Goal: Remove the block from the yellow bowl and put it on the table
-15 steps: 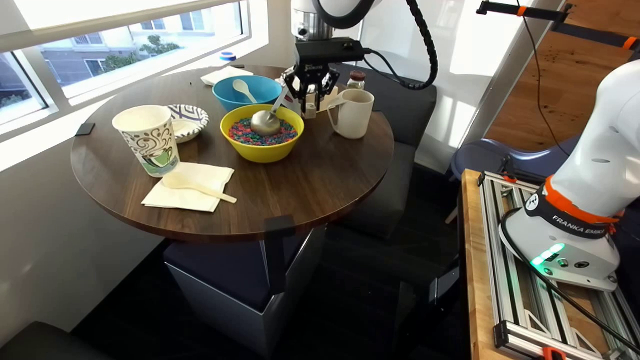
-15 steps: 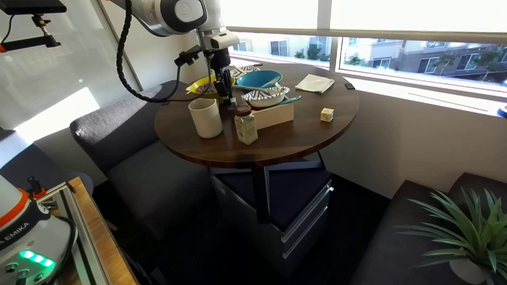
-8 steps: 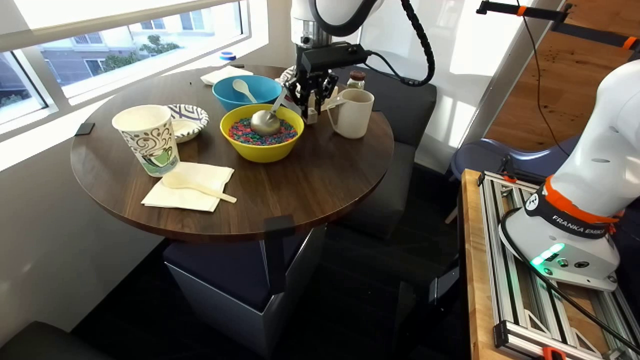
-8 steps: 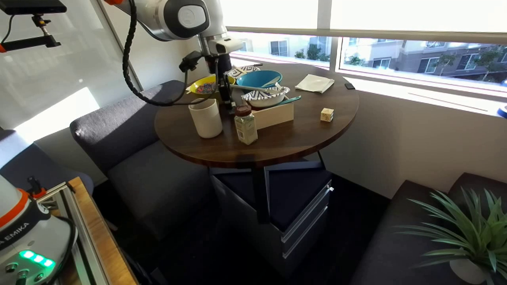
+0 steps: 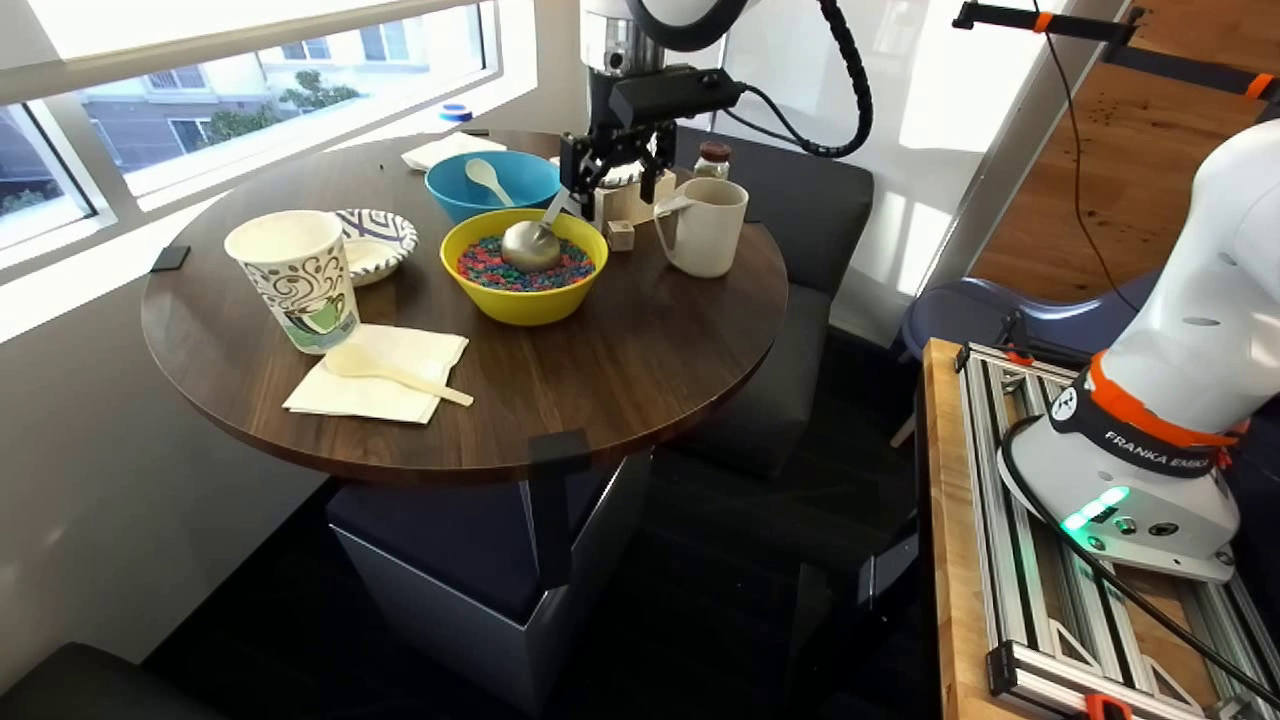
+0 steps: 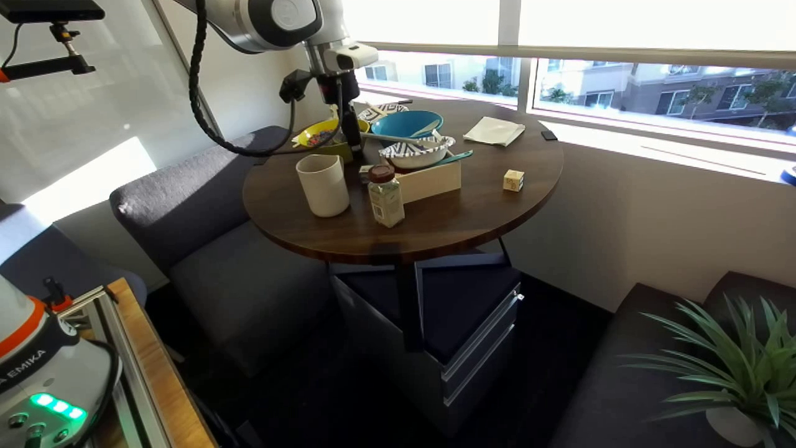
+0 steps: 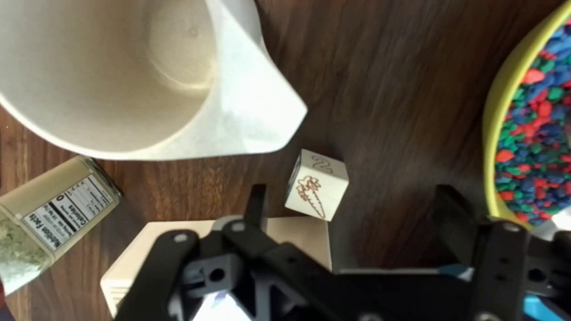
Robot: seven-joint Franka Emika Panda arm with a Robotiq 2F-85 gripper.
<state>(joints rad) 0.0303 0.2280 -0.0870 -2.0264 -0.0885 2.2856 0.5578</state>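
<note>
The block [image 7: 317,185], a small pale wooden cube with a carrot drawn on it, rests on the dark brown table [image 5: 600,380]. It lies outside the yellow bowl [image 5: 525,308], between that bowl and a white mug. In an exterior view the block [image 6: 365,173] is partly hidden behind a jar. Coloured pebbles and a metal ladle fill the bowl. My gripper [image 7: 352,191] hovers above the block, its jaws wide apart and holding nothing. In the wrist view the block appears nearer the left finger, without contact.
Close around the block stand the white mug [image 5: 708,235], a red-capped jar [image 6: 386,199] and a wooden box [image 6: 432,180] with a patterned bowl [image 6: 415,155]. Another wooden cube [image 6: 513,180] sits near the table's edge. A blue bowl [image 5: 530,180] and a paper cup [image 5: 300,285] are farther off.
The gripper held the block one second ago and lowered it slightly by half a second ago. Now its jaws have spread and it has risen, leaving the block on the table.
</note>
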